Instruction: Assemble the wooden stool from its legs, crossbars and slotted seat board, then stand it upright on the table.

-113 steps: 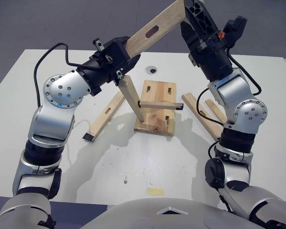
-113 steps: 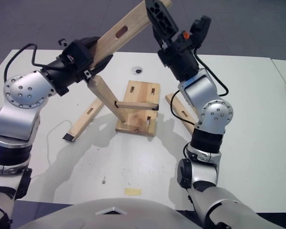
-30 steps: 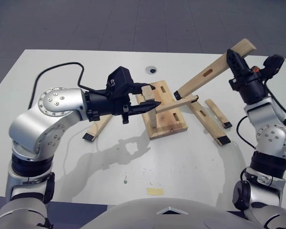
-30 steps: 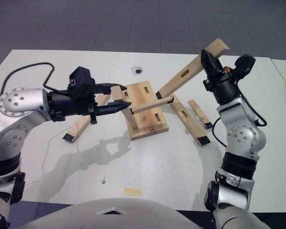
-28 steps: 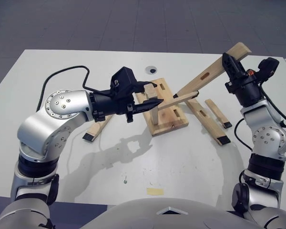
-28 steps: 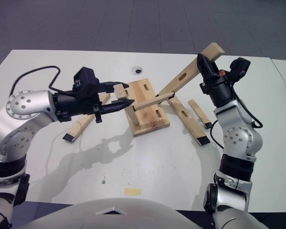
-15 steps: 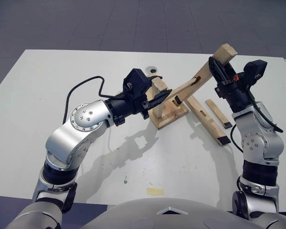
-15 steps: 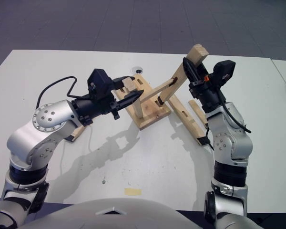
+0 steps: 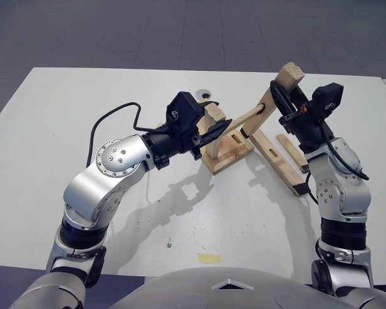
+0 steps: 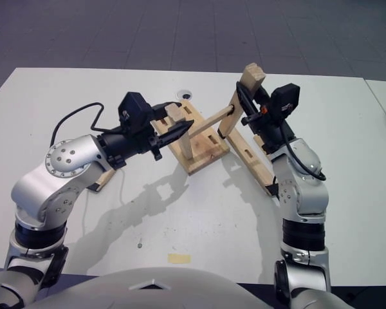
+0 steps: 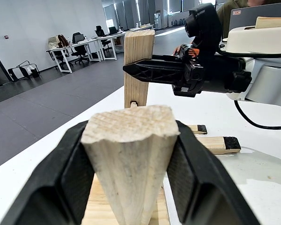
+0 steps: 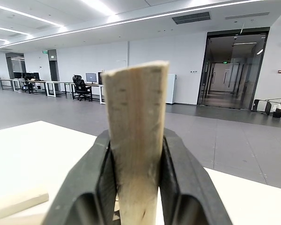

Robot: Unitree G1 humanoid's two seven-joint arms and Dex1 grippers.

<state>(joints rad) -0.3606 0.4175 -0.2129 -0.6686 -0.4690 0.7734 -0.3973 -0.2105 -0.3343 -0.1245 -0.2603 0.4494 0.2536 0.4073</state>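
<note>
Left eye view: seat board [image 9: 237, 149] lies flat toward the far edge of the table [image 9: 64, 96], about midway along it. One leg [image 9: 215, 150] stands upright in it, with the left gripper [image 9: 212, 133] clamped on its upper part. Left wrist view confirms pads [image 11: 68, 178] pressed to both sides of the wood. Right gripper [image 9: 280, 101] is closed around a second leg [image 9: 288, 72] near its top, held slanted above the board's right side, foot low. A crossbar [image 9: 244, 120] runs from the upright leg to the slanted one. Whether its end sits in the slot, cannot tell.

Risks, as I judge them:
- Nothing holds the board. A sideways pull through the crossbar could drag or tip it.
- If the right arm swings the slanted leg out of line with the crossbar, the end may bind or pop out of the upright leg.
- Foot of the slanted leg could miss its board slot and skid.
- Loose leg [image 9: 278, 159] lies just beside the board, toward the right edge, and is easily knocked.
</note>
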